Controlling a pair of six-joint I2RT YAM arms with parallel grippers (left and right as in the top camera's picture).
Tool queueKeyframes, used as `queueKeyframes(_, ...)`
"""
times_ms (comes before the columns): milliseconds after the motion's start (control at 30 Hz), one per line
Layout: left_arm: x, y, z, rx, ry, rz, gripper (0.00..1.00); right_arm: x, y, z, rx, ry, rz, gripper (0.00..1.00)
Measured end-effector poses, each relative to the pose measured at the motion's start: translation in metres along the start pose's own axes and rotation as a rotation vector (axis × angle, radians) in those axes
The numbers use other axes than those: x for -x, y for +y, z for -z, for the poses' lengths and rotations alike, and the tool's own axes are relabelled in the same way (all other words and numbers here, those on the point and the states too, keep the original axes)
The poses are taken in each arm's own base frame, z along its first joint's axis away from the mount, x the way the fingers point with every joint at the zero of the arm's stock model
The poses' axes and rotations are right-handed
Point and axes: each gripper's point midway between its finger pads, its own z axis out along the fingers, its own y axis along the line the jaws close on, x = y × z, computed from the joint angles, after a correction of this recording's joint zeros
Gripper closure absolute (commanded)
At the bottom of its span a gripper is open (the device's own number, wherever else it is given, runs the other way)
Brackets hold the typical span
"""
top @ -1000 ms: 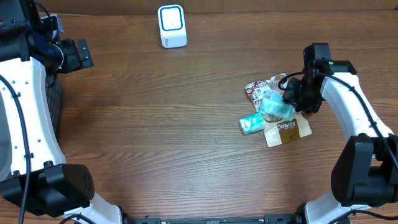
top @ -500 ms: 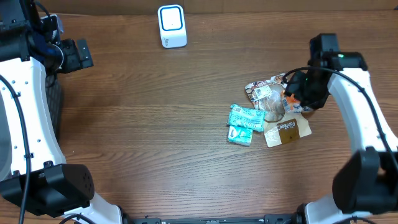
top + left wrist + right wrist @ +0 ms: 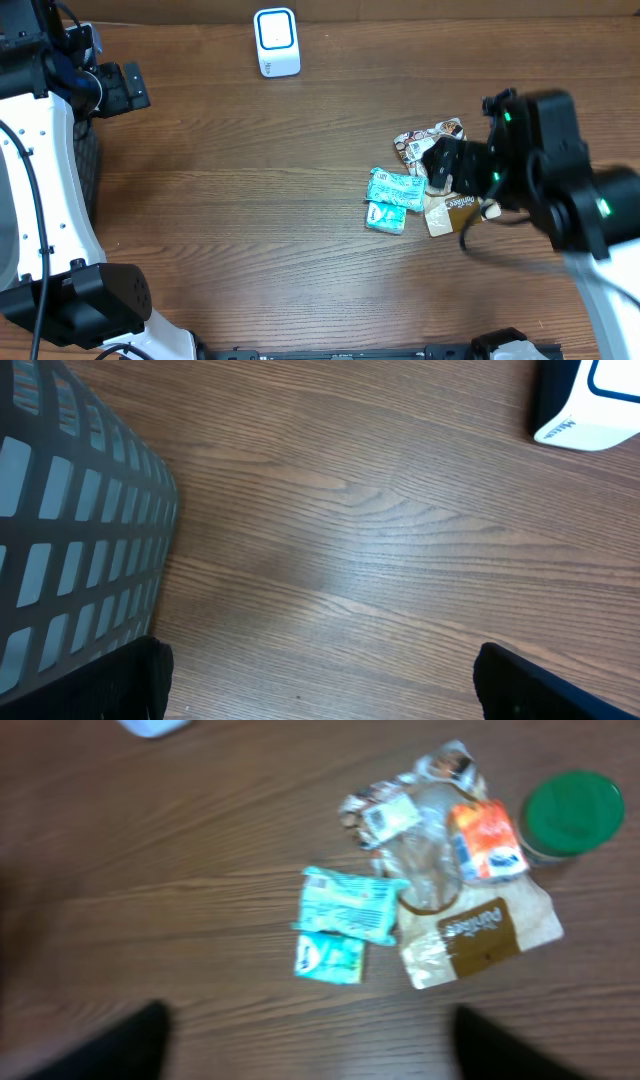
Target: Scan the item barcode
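Observation:
Two teal packets (image 3: pixel 392 200) lie flat on the wooden table, just left of a small pile; the right wrist view shows the larger one (image 3: pixel 346 904) and the smaller one (image 3: pixel 330 958). The pile holds a brown pouch (image 3: pixel 482 930), a clear foil wrapper (image 3: pixel 420 830) and an orange packet (image 3: pixel 486 840). My right gripper (image 3: pixel 310 1042) hangs open and empty above the table in front of them; its arm (image 3: pixel 540 175) is blurred in the overhead view. The white scanner (image 3: pixel 276 42) stands at the table's far edge. My left gripper (image 3: pixel 320 685) is open and empty at the far left.
A jar with a green lid (image 3: pixel 572 812) stands right of the pile. A dark mesh basket (image 3: pixel 70 530) sits beside my left gripper at the table's left edge. The scanner's corner (image 3: pixel 590 400) shows in the left wrist view.
The right gripper opened and let go of the teal packet, which now lies left of the pile. The right arm has lifted and swung toward the near side. The left arm is still.

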Motion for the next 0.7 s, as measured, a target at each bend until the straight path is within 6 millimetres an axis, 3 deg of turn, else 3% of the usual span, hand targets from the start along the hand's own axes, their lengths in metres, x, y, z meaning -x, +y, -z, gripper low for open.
queueKeyframes(100,0.000,0.000,0.000,0.000,0.000,0.000,0.00,-0.006,0.010,0.024,0.049,-0.056,0.037,0.00)
queueKeyframes(233,0.000,0.000,0.000,0.000,0.000,0.000,0.00,-0.009,0.012,0.041,0.076,-0.102,0.051,0.00)
queueKeyframes(700,0.000,0.000,0.000,0.000,0.000,0.000,0.00,-0.003,0.000,0.033,-0.004,-0.108,0.050,0.00)
